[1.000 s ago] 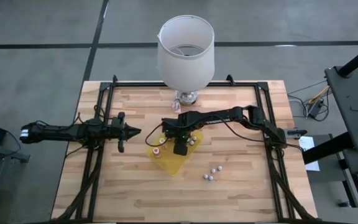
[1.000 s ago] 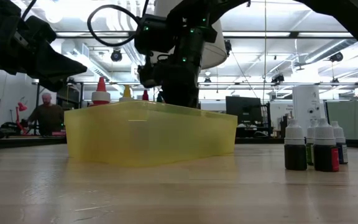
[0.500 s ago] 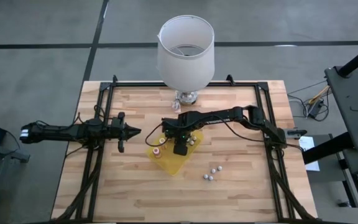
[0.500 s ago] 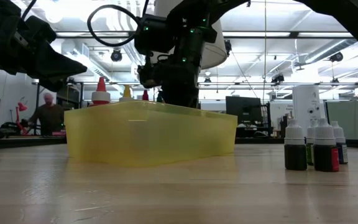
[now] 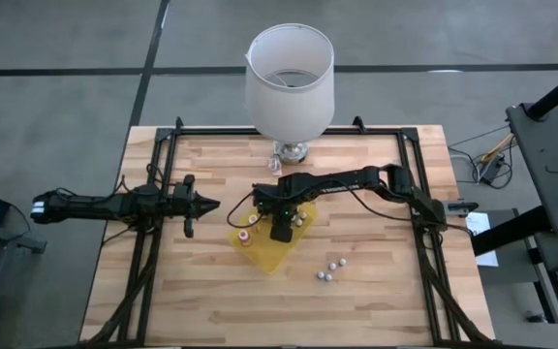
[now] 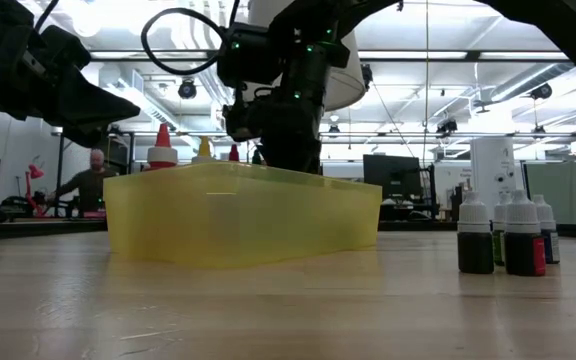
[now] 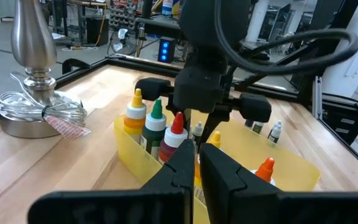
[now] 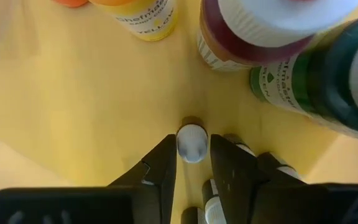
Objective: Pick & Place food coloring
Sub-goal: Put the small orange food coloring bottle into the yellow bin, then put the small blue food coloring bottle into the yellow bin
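Note:
A yellow tray (image 5: 260, 254) lies mid-table. Over it my right gripper (image 5: 281, 231) points steeply down, open. A tiny food coloring bottle stands upright on the tray floor, its white cap (image 8: 192, 143) between the fingertips with only slim gaps on both sides. Other small white-capped bottles (image 8: 241, 150) stand in the tray under the fingers. Taller bottles with yellow, green and red pointed caps (image 7: 156, 124) stand at the tray's far end. Four more small food coloring bottles (image 5: 331, 269) stand on the table to the tray's near right. My left gripper (image 5: 201, 205) waits shut at the table's left.
A lamp with a white shade (image 5: 290, 82) and a metal base (image 7: 36, 93) stands at the far edge behind the tray. Black frame rails (image 5: 163, 165) run along the table's left, far and right sides. Bare wood lies near the front edge.

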`<state>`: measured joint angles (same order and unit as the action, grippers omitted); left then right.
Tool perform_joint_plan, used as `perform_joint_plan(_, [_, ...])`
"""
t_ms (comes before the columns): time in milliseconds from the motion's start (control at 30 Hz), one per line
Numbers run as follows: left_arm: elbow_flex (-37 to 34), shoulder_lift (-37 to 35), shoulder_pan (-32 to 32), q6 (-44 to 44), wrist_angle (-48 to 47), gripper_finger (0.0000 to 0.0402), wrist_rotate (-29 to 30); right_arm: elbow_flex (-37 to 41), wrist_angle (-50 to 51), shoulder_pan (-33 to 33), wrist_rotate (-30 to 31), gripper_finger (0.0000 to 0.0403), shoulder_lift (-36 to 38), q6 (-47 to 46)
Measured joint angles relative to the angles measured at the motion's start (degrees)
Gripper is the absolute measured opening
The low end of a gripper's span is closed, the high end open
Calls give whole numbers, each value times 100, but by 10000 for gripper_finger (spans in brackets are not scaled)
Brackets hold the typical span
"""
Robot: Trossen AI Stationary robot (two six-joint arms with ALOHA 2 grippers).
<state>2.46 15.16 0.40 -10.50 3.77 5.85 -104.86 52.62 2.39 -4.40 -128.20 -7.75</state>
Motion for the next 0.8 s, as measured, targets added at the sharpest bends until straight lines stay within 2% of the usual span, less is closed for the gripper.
perform_joint_plan(367, [0,0,0,0,0,0,-1,-342,389,-39,-10,110,81,-20])
perform_joint_plan(800, [-1,-1,0,1,3,0,1,-341,476,-591,-13,114,777,-20])
